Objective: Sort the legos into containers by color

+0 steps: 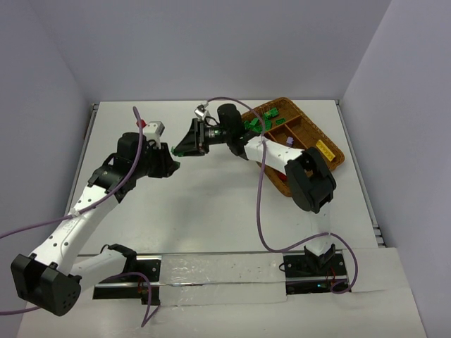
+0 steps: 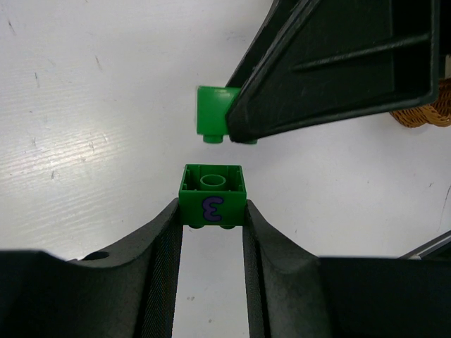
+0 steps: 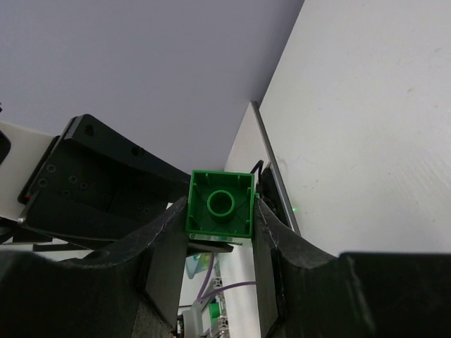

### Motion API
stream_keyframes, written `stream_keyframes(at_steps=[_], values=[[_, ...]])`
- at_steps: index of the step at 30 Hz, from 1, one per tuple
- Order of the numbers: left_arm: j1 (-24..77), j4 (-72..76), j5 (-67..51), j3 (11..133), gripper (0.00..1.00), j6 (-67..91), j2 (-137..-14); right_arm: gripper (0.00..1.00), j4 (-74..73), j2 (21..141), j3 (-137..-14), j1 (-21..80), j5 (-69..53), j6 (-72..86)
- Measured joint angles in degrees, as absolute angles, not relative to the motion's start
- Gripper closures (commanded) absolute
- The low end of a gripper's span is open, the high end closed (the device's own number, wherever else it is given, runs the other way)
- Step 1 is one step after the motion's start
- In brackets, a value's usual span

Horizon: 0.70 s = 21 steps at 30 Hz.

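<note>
Left gripper [image 2: 211,211] clamps a green brick marked 3 [image 2: 211,201]; right gripper [image 3: 220,211] clamps a second green brick [image 3: 220,204]. Both judged light, rigid, slick: grip flat side walls.

Green lego [image 2: 211,186], purple numeral [image 2: 210,207]

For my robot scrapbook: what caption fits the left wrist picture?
Left pincer clamps a small green studded plastic brick marked 3, facing another green brick in the right pincer.

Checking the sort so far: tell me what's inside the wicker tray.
Several green bricks, a lilac brick and a yellow brick show. The right arm covers the tray's near side.
</note>
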<state>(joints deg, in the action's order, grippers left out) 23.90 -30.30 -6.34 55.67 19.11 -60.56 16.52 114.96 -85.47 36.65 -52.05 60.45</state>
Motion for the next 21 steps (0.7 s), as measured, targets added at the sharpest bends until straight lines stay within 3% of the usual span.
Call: stream_keyframes(at_steps=[7,14,21], values=[[23.9,-30.5,-6.8,54.8,1.00,19.2,-61.0,0.95,7.6,113.2,-85.6,34.6,-48.1,52.4],[23.9,-30.3,-7.7,54.8,1.00,21.3,-61.0,0.93,-16.3,103.0,-87.3,26.4,-26.9,32.9],[23.9,-29.3,-7.6,54.8,1.00,24.9,-61.5,0.93,-25.2,94.3,-86.9,16.2,-8.3,22.2]])
